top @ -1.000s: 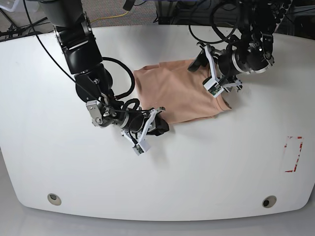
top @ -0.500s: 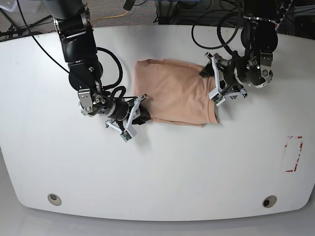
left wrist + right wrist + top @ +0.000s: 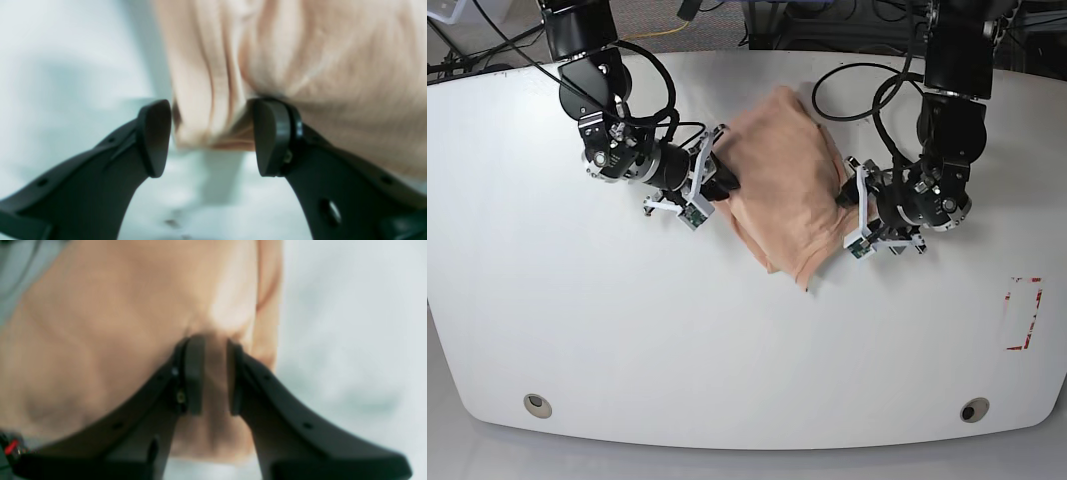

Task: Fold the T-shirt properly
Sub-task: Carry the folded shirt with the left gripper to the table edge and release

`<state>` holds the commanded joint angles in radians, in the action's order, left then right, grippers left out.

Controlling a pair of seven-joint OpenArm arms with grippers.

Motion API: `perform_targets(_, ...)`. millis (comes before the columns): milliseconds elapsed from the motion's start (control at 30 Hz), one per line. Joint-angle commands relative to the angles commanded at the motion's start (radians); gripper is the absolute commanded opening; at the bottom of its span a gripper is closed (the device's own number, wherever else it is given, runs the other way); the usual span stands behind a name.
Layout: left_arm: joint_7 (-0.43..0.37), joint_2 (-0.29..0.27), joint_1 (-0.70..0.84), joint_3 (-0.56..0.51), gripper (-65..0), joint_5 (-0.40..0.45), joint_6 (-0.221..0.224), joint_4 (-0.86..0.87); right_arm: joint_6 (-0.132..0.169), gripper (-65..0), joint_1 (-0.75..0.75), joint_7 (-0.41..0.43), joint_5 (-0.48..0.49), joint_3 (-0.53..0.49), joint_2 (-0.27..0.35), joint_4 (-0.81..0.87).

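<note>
Peach cloth fills both of my wrist views. Nearest the right wrist camera, the right gripper [image 3: 211, 376] has its jaws drawn close with a fold of the T-shirt [image 3: 110, 323] pinched between them. On the left wrist camera, the left gripper [image 3: 211, 136] sits with its jaws well apart, straddling a bunched edge of the T-shirt [image 3: 300, 56]; the picture is blurred, so I cannot tell if either pad truly presses the cloth. Farther off, in the base view, the T-shirt [image 3: 785, 185] lies as a folded bundle slanted across the white table [image 3: 627, 350], between the right gripper [image 3: 717, 180] and the left gripper [image 3: 852, 205].
</note>
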<state>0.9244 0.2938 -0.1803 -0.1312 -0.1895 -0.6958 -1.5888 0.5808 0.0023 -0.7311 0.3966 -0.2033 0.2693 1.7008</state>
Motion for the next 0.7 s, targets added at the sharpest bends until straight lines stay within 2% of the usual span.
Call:
perform_targets(100,0.002,0.037,0.002,0.000,-29.2,-0.002,0.000,-0.109,-0.002,-54.9,-0.002,-0.014,-0.003,0.000,0.009,0.041)
perform_targets(300,0.084,0.032,0.098,-0.002,-29.2,-0.003,0.000,-0.284,-0.005,-54.9,0.037,-0.014,-0.005,-0.003,0.048,-0.017)
perform_targets(400,0.087,-0.012,0.158,0.000,-29.2,0.000,0.000,-0.305,-0.005,-54.9,0.043,-0.012,-0.005,0.000,0.052,-0.080)
perform_targets(600,0.084,-0.026,0.258,0.011,-29.2,-0.003,0.000,-0.324,-0.005,-54.9,-0.006,-0.012,-0.005,-0.006,0.049,-0.097)
perform_targets(700,0.084,-0.086,0.313,0.074,-29.2,-0.005,0.000,-0.365,-0.005,-54.9,-0.058,-0.012,-0.005,-0.006,0.046,-0.064)
